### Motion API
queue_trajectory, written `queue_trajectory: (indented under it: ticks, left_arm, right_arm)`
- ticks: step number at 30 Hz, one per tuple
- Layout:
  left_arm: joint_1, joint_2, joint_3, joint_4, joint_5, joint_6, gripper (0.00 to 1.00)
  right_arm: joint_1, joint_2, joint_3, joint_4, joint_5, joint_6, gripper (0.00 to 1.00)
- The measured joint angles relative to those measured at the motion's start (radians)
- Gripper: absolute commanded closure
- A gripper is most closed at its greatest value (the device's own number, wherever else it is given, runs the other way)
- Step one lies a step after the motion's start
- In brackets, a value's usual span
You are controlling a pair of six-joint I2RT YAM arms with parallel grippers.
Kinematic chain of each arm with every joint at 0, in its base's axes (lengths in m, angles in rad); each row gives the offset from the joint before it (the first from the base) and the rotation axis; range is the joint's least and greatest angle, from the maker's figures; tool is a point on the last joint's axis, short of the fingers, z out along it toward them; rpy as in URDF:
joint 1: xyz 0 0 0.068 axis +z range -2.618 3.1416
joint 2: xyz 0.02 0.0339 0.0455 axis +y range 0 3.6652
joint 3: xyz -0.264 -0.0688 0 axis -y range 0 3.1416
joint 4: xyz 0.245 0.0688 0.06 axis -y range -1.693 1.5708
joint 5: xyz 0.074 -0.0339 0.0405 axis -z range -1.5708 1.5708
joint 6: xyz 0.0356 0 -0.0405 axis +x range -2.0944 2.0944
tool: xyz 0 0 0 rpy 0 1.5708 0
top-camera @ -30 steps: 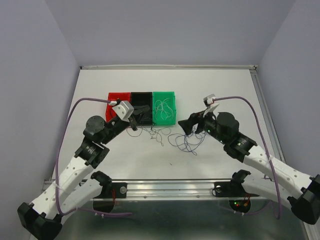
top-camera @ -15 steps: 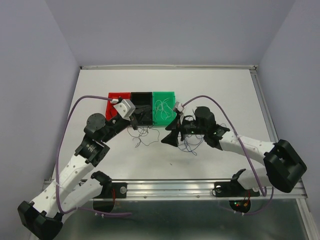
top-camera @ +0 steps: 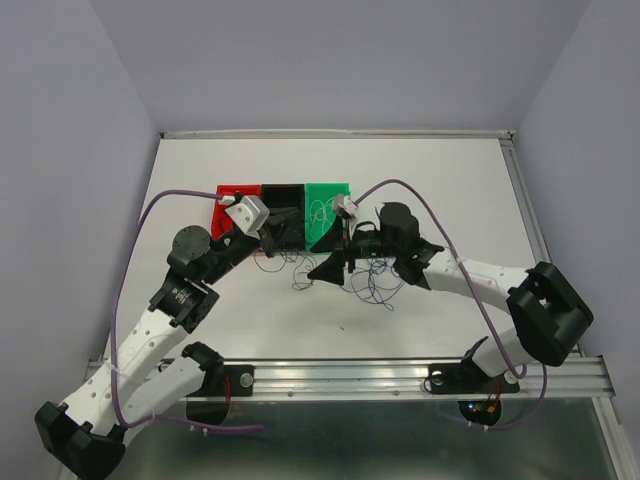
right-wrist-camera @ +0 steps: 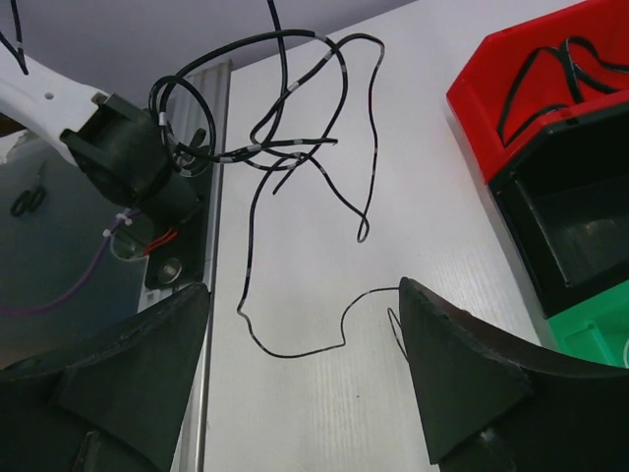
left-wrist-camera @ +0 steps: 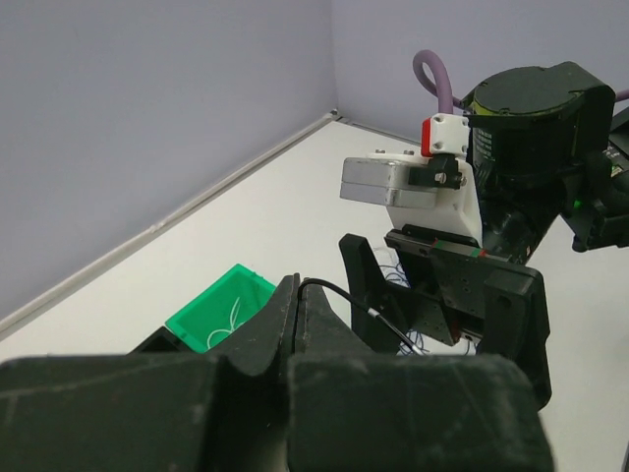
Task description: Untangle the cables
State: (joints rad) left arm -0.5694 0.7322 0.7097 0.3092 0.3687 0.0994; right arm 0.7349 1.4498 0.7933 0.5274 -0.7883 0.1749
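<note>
White surface (top-camera: 450, 180) carries everything. Across it reach the left arm (top-camera: 160, 320) and the right arm (top-camera: 480, 280), both bent inward so that their wrists come close together near the middle, in front of a row of three small bins. From left to right in the overhead view the row runs red bin (top-camera: 235, 189), black bin (top-camera: 283, 190), green bin (top-camera: 328, 188), set wall to wall.

The cables (top-camera: 375, 285) lie mostly as a loose tangle on the surface just in front of the bins, with dark blue loops beside the right wrist and black strands (top-camera: 272, 262) below the left wrist. Thin white strands (top-camera: 325, 212) sit coiled inside the green bin. The right wrist view shows black lengths (right-wrist-camera: 536, 69) lying in the red bin.

The left claw (left-wrist-camera: 297, 295), at the front of the black bin, has its fingers pressed together. A black cable (left-wrist-camera: 334, 287) comes out from between the tips; it seems pinched there, though the fingers hide the contact itself.

The right claw (right-wrist-camera: 305, 287) is spread wide with nothing in it, over the surface in front of the bins. Beyond its fingers hang open black loops (right-wrist-camera: 285, 146), and one trailing strand (right-wrist-camera: 295, 355) lies on the surface between them.
</note>
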Motion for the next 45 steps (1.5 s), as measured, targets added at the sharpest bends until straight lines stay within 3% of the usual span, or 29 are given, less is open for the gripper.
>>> queue_trajectory:
  ticks: [2, 4, 6, 7, 8, 11, 15, 24, 28, 36, 39, 45]
  left_arm:
    - [0.000, 0.001, 0.000, 0.000, -0.006, -0.001, 1.00]
    - [0.000, 0.001, 0.000, 0.000, -0.010, -0.003, 1.00]
    - [0.000, 0.002, 0.000, 0.000, -0.013, -0.004, 1.00]
    - [0.000, 0.002, 0.000, 0.000, -0.014, -0.004, 1.00]
    - [0.000, 0.002, 0.000, 0.000, -0.016, -0.004, 1.00]
    - [0.000, 0.002, 0.000, 0.000, -0.059, -0.003, 1.00]
    - [-0.002, 0.004, 0.000, 0.003, -0.349, 0.002, 1.00]
    - [0.005, -0.095, 0.000, 0.074, -0.748, 0.066, 1.00]
    - [0.033, -0.118, 0.000, 0.154, -0.898, 0.132, 1.00]
    - [0.116, -0.076, 0.004, 0.180, -0.949, 0.154, 1.00]
    - [0.198, 0.001, 0.024, 0.180, -0.936, 0.152, 1.00]
    - [0.596, 0.172, 0.084, 0.134, -0.744, 0.055, 1.00]
  right_arm:
    - [0.008, 0.019, 0.012, 0.010, -0.017, 0.006, 0.29]
    - [0.014, 0.032, 0.020, 0.018, -0.028, 0.011, 0.46]
    - [0.019, 0.047, 0.032, 0.023, -0.034, 0.020, 0.69]
    - [0.019, 0.051, 0.037, 0.025, -0.034, 0.024, 0.90]
    - [0.019, 0.055, 0.042, 0.026, -0.033, 0.032, 0.98]
    - [0.019, 0.052, 0.046, 0.029, 0.011, 0.049, 0.99]
    - [0.020, -0.018, 0.024, 0.019, 0.208, 0.082, 0.99]
    - [0.020, -0.540, -0.224, 0.036, 0.888, 0.243, 0.99]
    - [0.019, -0.729, -0.305, 0.015, 1.028, 0.268, 0.99]
    - [0.019, -0.751, -0.306, 0.002, 1.009, 0.278, 0.99]
    - [0.019, -0.745, -0.325, -0.010, 1.055, 0.310, 1.00]
    - [0.023, -1.037, -0.457, -0.023, 1.256, 0.342, 0.99]
